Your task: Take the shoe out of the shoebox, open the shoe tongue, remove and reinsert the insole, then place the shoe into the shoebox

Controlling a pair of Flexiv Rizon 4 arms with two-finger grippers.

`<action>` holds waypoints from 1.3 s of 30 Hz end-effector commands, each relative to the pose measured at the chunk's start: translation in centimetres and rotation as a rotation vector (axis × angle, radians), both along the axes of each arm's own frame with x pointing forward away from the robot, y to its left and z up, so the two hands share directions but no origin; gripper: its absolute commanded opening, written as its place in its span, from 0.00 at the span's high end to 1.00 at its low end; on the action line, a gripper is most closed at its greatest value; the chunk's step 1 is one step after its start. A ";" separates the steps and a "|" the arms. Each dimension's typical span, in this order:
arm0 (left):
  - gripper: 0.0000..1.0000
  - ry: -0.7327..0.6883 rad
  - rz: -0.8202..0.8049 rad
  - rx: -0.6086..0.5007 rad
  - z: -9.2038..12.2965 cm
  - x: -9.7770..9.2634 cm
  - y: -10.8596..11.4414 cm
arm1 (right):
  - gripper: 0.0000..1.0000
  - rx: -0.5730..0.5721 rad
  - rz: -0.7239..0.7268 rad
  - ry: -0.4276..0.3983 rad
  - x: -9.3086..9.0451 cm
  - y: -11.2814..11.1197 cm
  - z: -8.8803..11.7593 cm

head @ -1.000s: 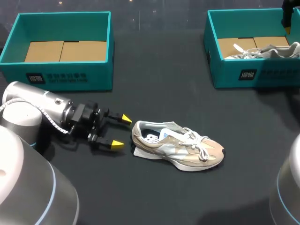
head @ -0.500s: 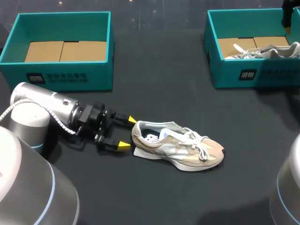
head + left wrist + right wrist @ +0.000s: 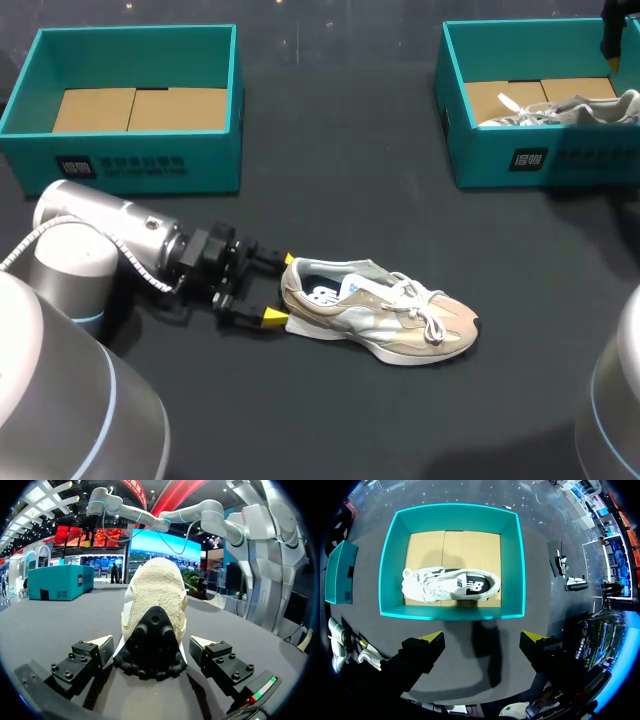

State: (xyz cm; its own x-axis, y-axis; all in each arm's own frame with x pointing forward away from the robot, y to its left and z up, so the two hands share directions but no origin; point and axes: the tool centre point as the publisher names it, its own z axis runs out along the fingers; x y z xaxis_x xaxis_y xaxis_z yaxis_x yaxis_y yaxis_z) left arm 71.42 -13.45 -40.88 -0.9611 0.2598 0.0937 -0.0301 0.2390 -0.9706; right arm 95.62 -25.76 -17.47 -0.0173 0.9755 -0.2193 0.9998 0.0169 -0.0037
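Head camera overlooks the beige mesh sneaker (image 3: 380,322) from high; left wrist camera faces its heel, low, close; right wrist camera looks down into the teal cardboard shoebox (image 3: 511,565) beyond.

What rests on the dark table (image 3: 340,180)
A teal shoebox (image 3: 130,165) stands at the far left and a second teal shoebox (image 3: 560,158) at the far right. A beige shoe (image 3: 380,312) sits on its sole near the front middle, well apart from both.

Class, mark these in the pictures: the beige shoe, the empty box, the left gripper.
beige shoe (image 3: 385,322), head view, side panel.
empty box (image 3: 212,165), head view, front wall.
left gripper (image 3: 281,288), head view, midway between its fingertips.
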 end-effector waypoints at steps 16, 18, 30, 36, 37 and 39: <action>0.00 -0.023 0.029 -0.007 -0.1 -0.4 -1.8 | 0.00 0.000 0.000 -0.001 -0.1 0.0 0.0; 0.00 -0.023 0.027 -0.007 -0.2 -0.5 -2.0 | 0.00 0.000 0.000 -0.001 -0.1 0.0 0.0; 0.00 -0.019 0.021 -0.008 -0.4 -0.8 -2.9 | 0.00 0.000 0.000 -0.001 -0.1 0.0 0.0; 0.00 -0.016 0.013 -0.018 -0.2 -1.0 -3.3 | 0.00 0.000 0.000 -0.001 -0.1 0.0 0.0; 0.00 -0.015 0.012 -0.021 -0.2 -1.1 -3.4 | 0.00 0.000 0.000 -0.001 -0.1 0.0 0.0; 0.00 -0.016 0.012 -0.023 -0.1 -1.1 -3.5 | 0.00 0.000 0.000 -0.001 -0.1 0.0 0.0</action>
State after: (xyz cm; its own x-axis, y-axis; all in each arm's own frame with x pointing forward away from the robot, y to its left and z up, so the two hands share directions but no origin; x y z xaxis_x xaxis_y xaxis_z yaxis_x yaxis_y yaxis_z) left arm 70.28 -16.61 -40.77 -0.9657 0.2491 0.0732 -0.0178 0.2178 -0.9758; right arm 95.62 -25.76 -17.47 -0.0173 0.9755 -0.2193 0.9999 0.0169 -0.0037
